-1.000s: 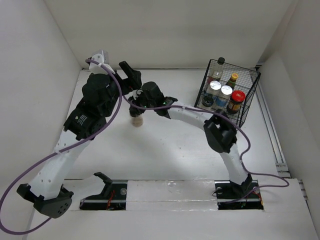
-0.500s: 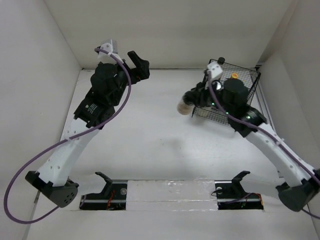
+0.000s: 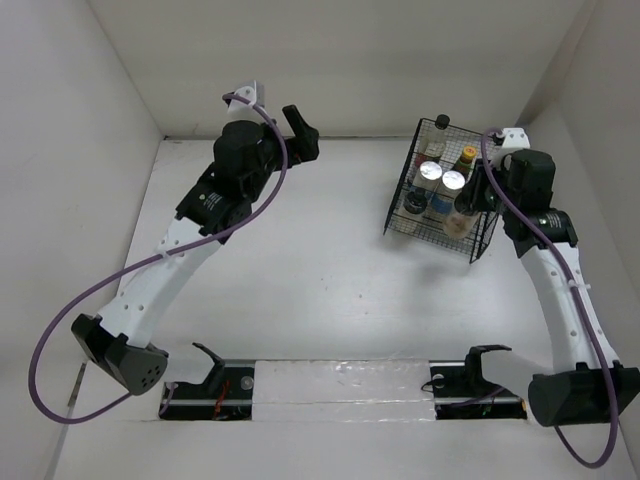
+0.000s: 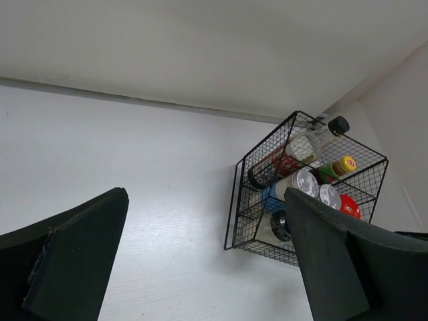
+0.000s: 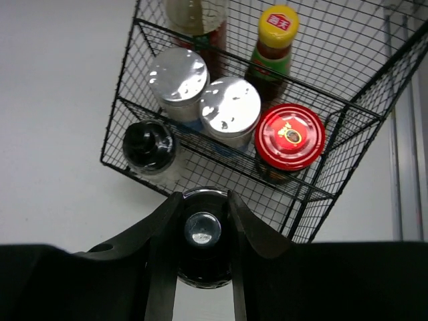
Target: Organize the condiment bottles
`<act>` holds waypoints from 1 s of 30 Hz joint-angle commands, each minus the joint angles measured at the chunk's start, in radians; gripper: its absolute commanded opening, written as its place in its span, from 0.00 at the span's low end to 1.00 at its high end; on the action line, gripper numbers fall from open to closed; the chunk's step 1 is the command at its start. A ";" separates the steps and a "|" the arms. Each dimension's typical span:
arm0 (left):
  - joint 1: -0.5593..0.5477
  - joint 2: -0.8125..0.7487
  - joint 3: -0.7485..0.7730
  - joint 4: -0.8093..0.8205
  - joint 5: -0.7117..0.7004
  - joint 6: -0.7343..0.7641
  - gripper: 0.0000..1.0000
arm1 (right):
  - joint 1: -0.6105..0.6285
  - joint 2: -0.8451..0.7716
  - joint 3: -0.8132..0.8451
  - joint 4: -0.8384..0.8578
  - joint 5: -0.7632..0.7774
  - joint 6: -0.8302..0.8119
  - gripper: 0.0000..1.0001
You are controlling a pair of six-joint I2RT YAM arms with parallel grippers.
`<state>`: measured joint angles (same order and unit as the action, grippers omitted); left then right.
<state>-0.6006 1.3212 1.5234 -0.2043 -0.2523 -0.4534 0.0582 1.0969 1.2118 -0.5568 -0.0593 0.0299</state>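
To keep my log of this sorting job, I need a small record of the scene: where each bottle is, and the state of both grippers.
rack: black wire, on the far right side
in rack: tall clear bottle, red sauce bottle, silver-lidded jar, another silver-lidded jar, red-lidded jar, black-capped bottle
right gripper: shut on a dark-capped bottle, at the rack's near edge
left gripper: open, empty, far from the rack
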 commanded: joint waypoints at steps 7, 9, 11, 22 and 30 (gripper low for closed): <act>-0.002 -0.008 -0.068 0.072 0.035 -0.031 1.00 | -0.074 0.043 0.017 0.176 0.018 -0.005 0.00; -0.002 -0.008 -0.091 0.072 0.035 -0.040 1.00 | -0.074 0.043 -0.010 0.211 0.038 0.004 0.00; -0.002 -0.008 -0.091 0.072 0.047 -0.051 1.00 | -0.083 0.052 -0.044 0.285 0.038 0.027 0.00; -0.002 0.027 -0.123 0.060 0.113 -0.042 1.00 | -0.074 0.145 -0.187 0.468 0.092 0.038 0.00; -0.002 0.027 -0.152 0.060 0.142 -0.042 1.00 | -0.031 0.136 -0.284 0.468 0.092 0.056 0.13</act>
<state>-0.6006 1.3609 1.3903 -0.1753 -0.1368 -0.4950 0.0040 1.2098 0.9810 -0.0986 0.0166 0.0650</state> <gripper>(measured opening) 0.993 0.356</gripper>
